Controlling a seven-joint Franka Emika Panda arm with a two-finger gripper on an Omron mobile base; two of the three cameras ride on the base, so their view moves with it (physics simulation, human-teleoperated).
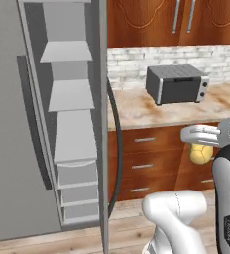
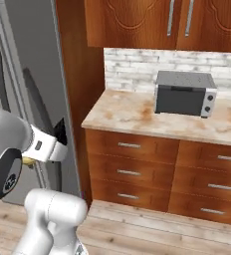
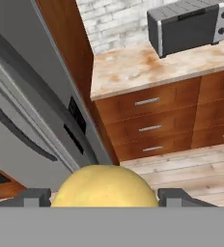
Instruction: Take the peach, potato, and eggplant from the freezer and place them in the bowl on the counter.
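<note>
The robot holds the yellow potato beside the open freezer.

The end effector is clenched around the potato, a smooth, round, pale-yellow lump sitting between the two dark fingers. In the left base view the potato hangs in front of the wooden drawers, just below the edge of the surface. The surface is beige stone with rusty swirls, and it stands over brown drawers with thin silver bar handles. The freezer is on the left, tall, flat and dull grey. Its door is open, with pale shelves and bins stacked inside; I cannot tell what is in them. A long, dark, curved handle runs down its door edge. A boxy grey toaster oven sits far back on the surface by the white brick wall.
</note>
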